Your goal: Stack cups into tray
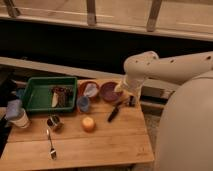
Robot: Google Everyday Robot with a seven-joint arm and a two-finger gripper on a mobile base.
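The green tray (35, 95) sits at the back left of the wooden table and holds a brown item and a pale item. The blue cup (83, 104) stands just off the tray's right front corner, in front of the red bowl. The shiny dark metal cup (53, 122) stands in front of the tray, nearer the table's front. My gripper (126, 100) hangs from the white arm at the table's back right, beside the purple bowl and well to the right of both cups.
A red bowl (89, 89) with something pale in it and a purple bowl (109, 91) stand behind the blue cup. An orange ball-like fruit (88, 123), a black-handled utensil (114, 113), a fork (51, 144) and a white container with a blue top (17, 115) lie on the table (100, 145).
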